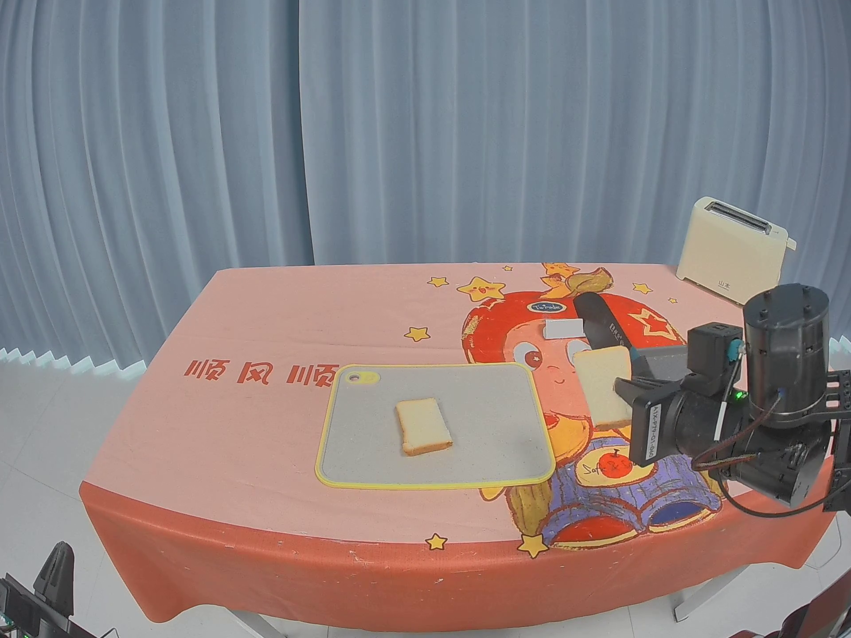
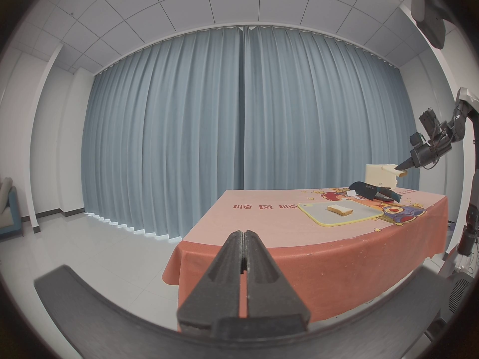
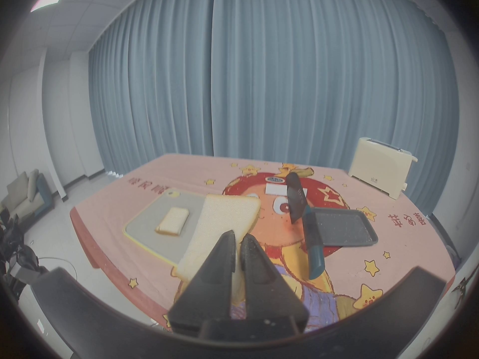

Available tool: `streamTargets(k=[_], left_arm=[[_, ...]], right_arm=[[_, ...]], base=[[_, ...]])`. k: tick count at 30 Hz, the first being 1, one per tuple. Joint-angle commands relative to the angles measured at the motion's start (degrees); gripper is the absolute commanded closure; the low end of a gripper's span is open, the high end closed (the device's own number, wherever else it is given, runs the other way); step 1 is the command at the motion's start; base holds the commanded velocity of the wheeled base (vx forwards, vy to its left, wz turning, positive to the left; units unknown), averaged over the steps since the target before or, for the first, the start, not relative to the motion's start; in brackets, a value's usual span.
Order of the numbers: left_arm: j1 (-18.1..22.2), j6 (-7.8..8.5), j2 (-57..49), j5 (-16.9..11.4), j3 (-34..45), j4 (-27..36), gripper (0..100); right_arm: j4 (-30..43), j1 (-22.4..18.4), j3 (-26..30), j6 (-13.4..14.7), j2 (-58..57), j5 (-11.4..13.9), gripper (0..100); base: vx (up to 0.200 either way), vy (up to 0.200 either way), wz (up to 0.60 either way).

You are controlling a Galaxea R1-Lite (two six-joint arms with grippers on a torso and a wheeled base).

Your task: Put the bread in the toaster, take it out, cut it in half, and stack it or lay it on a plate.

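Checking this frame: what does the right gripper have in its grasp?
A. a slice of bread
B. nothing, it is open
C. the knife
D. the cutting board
A: the right gripper is shut on a slice of bread, while a second slice lies flat on the cutting board.

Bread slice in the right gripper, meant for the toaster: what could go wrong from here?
1. The right gripper pinches the bread slice near one edge, most of it sticking out; soft bread may sag, tear or slip.
2. The toaster has a narrow slot and stands near the far corner of the table; a tilted slice might catch the rim or shove it.
3. The knife and tray lie between; a low path could hit them.
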Motion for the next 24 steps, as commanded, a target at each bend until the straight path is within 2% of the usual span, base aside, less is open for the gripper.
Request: streamTargets(k=[1, 5, 9, 24], left_arm=[[0.02, -0.13, -0.93, 0.15, 0.75, -0.05, 100], [0.02, -0.13, -0.93, 0.15, 0.75, -0.05, 100], [0.02, -0.13, -0.93, 0.15, 0.75, -0.05, 100], [0.02, -0.04, -0.93, 0.06, 0.84, -0.05, 100]], right_arm=[[-3.84, 0.19, 3.79, -0.23, -1.86, -0.80, 100], [-7.88, 2.04, 6.69, -0.50, -1.33, -0.80, 100], [-9.99, 2.65, 6.87, -0.50, 0.34, -0.89, 100], [-10.16, 2.56, 7.40, -0.32, 0.78, -0.98, 100]], base=[[0.000, 0.000, 0.00], [0.000, 0.000, 0.00], [0.000, 0.000, 0.00], [0.000, 0.000, 0.00]])
